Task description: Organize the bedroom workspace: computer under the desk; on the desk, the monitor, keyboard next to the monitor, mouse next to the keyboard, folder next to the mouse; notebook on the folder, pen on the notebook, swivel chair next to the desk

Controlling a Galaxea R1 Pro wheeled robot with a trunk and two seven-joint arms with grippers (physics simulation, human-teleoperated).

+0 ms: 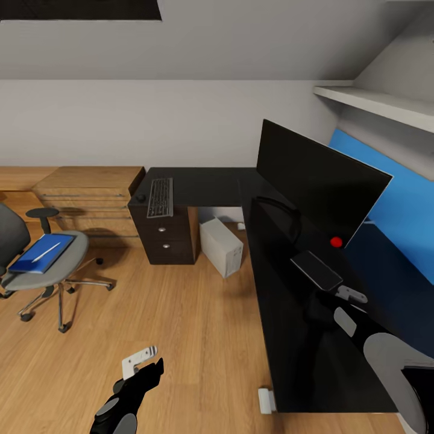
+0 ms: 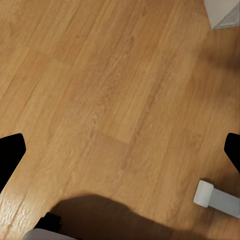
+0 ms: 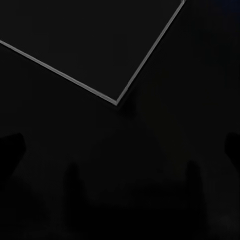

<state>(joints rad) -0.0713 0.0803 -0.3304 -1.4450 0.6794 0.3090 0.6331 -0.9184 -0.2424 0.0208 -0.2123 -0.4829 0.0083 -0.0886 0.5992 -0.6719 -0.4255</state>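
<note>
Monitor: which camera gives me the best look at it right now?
The head view: the monitor stands whole on the desk. The right wrist view catches one thin-edged corner, that of the flat dark thing lying on the desk. The left wrist view faces floor.

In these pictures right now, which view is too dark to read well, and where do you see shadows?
The right wrist view is almost black: just the corner of the flat dark thing on the desk, with its pale edge. The left wrist view is bright, with one soft dark shadow on the wooden floor. The head view is evenly lit; the black desk hides detail.
</note>
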